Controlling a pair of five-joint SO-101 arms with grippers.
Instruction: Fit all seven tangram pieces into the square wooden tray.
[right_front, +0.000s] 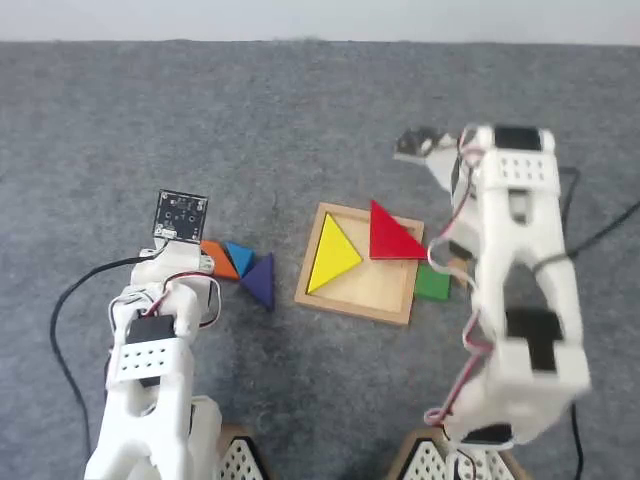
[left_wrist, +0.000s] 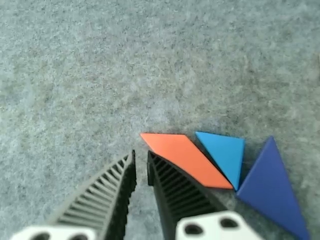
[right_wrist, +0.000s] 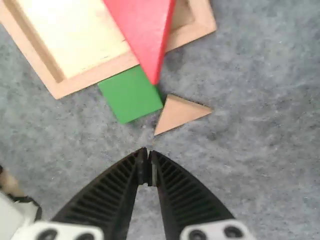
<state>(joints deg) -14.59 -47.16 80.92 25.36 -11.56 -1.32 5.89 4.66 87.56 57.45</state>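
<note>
The square wooden tray holds a yellow triangle. A red triangle lies tilted across the tray's far right rim, its tip pointing off the tray. Just outside that side lie a green piece and a tan triangle. My right gripper is shut and empty, a little short of those two. An orange parallelogram, a light blue triangle and a dark blue triangle lie together left of the tray. My left gripper, nearly closed and empty, hovers at the orange piece's end.
Grey carpet covers the whole table. The right arm's body stands over the area right of the tray. A black cable loops beside the left arm. There is bare carpet beyond the tray and far left.
</note>
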